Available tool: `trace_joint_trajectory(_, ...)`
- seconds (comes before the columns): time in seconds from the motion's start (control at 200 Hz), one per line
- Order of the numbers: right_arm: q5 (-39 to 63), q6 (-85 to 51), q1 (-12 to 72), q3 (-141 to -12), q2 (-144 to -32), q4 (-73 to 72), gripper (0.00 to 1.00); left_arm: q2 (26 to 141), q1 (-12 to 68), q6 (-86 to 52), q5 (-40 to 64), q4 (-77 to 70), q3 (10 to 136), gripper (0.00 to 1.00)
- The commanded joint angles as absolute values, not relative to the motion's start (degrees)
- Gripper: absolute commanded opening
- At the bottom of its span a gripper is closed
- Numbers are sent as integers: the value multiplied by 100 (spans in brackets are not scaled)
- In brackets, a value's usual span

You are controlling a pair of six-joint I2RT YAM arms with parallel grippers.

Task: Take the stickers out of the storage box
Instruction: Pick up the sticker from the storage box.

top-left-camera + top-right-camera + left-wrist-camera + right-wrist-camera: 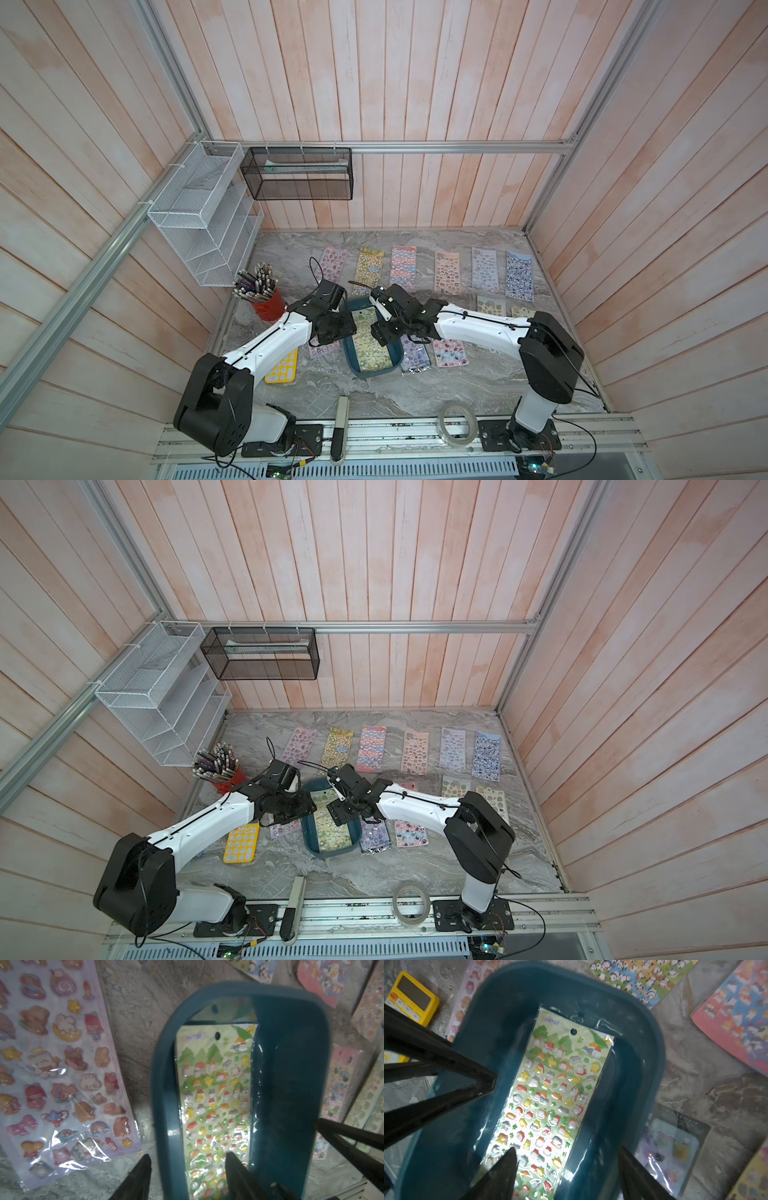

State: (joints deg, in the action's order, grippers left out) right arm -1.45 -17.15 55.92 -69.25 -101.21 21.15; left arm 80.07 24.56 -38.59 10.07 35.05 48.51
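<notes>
The teal storage box (366,375) (328,855) lies mid-table between both arms. One green sticker sheet (372,353) (216,1088) (554,1093) lies flat inside it. My left gripper (188,1159) (348,328) is open and straddles one long wall of the box, one finger over the green sheet and one outside. My right gripper (568,1155) (377,332) is open at the opposite long wall, one finger over the sheet and the other beyond the rim. Several other stickers (448,272) lie on the marble in a back row and beside the box (449,353).
A yellow calculator (282,368) and a purple sticker sheet (62,1076) lie left of the box. A red pencil cup (270,306) stands at the left. A tape roll (457,419) sits at the front edge. A white rack (208,216) and a black mesh basket (297,174) hang on the walls.
</notes>
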Motion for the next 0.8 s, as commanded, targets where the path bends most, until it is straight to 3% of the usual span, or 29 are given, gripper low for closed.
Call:
trace_joint_trajectory(0.0, -594, -1880, 5690, -7053, -10322, 2459, 76, 8154, 2489, -3959, 966, 3294, 4707, 54)
trace_joint_trajectory(0.375, -1144, -2274, 5854, -7740, -11097, 2798, 69, 8513, 2496, -4065, 1000, 3040, 4623, 31)
trace_joint_trajectory(0.795, -1202, -3189, 5854, -8257, -11862, 3114, 82, 8236, 2507, -4227, 935, 3107, 4477, 13)
